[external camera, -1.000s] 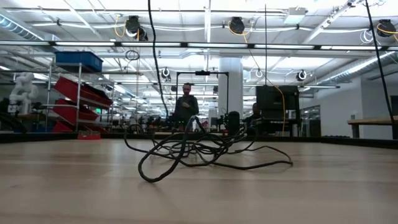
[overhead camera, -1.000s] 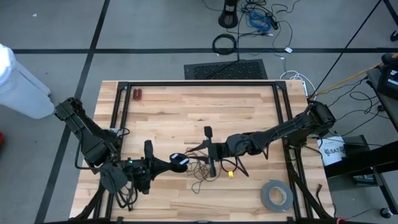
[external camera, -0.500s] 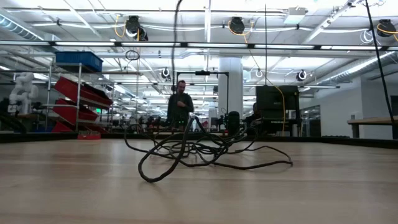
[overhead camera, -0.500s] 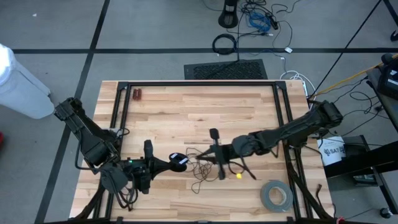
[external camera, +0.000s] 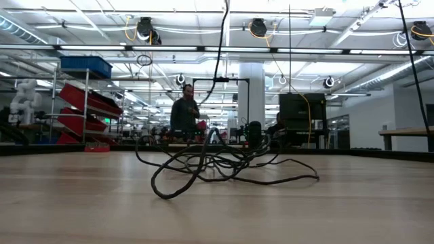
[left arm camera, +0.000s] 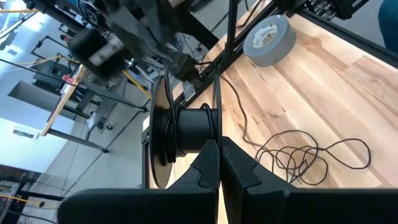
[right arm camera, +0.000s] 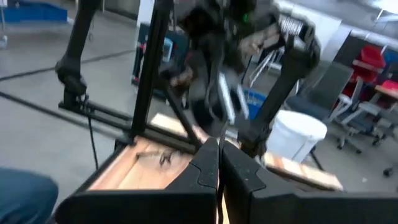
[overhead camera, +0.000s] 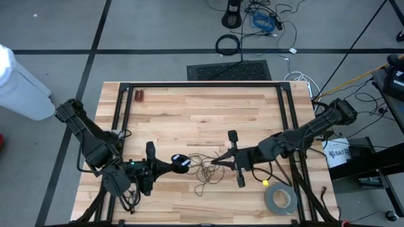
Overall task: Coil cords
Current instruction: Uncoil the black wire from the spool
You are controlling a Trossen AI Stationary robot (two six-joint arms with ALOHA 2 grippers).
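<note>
The thin black cord (overhead camera: 207, 169) lies in loose, tangled strands on the wooden bench (overhead camera: 189, 113), near the front middle, between the 2 arms. From bench height the cord (external camera: 217, 163) spreads as a low heap of loops, with 1 strand rising straight up out of it.

The left end effector (overhead camera: 169, 165) sits at the front left of the bench, clenched on a small black spool (overhead camera: 181, 162) that has cord wound on its core. In the left wrist view its fingers (left arm camera: 217, 165) press together at the spool (left arm camera: 183, 134), with the loose strands (left arm camera: 311, 158) spread on the wood beyond.

The right end effector (overhead camera: 218, 162) reaches in from the right and sits at the right edge of the tangle, fingers (right arm camera: 214, 165) clenched together; whether a strand is pinched between them cannot be told.

A grey tape roll (overhead camera: 279, 198) lies flat at the front right corner. A small red block (overhead camera: 139, 96) sits near the back left. A person (external camera: 183, 115) stands in the room beyond the bench.
</note>
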